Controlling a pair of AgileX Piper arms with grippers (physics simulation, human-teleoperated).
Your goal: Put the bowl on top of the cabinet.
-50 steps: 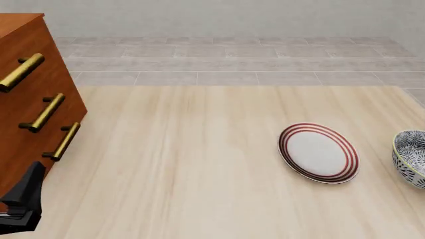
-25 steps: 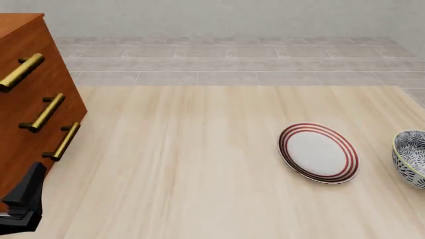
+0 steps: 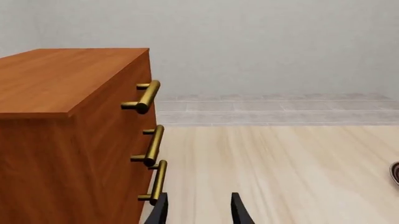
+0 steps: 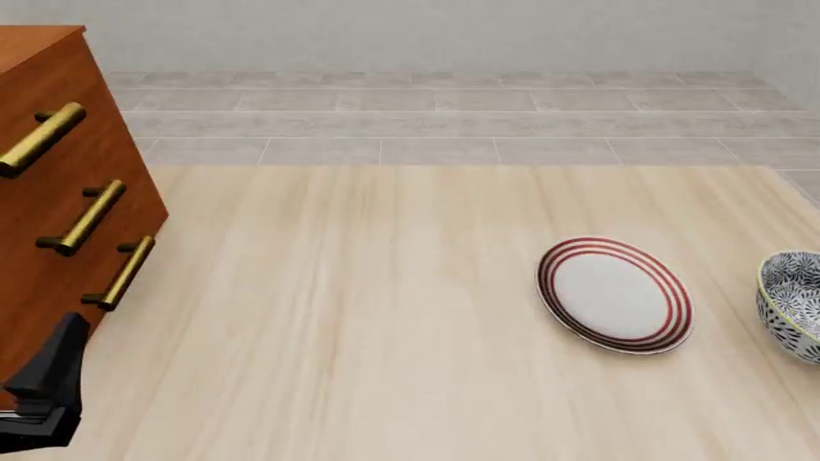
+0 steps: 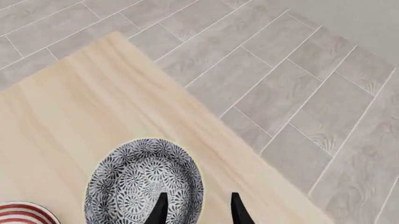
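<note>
The bowl (image 4: 792, 303), white with a dense dark floral pattern and a pale rim, stands at the table's right edge, cut off by the frame in the front view. The right wrist view looks down into the bowl (image 5: 145, 183). My right gripper (image 5: 198, 205) hangs open above it, one finger over the bowl's inside and the other past its rim. The reddish-brown cabinet (image 4: 52, 182) with three brass handles stands at the far left. My left gripper (image 4: 54, 360) sits low beside the cabinet's front and is open (image 3: 198, 210) with nothing between its fingers.
A flat white plate with red rings (image 4: 615, 294) lies left of the bowl, and its edge shows in the right wrist view (image 5: 22, 213). The table's right edge (image 5: 249, 154) runs close beside the bowl, with grey tiled floor (image 5: 299, 84) beyond it.
</note>
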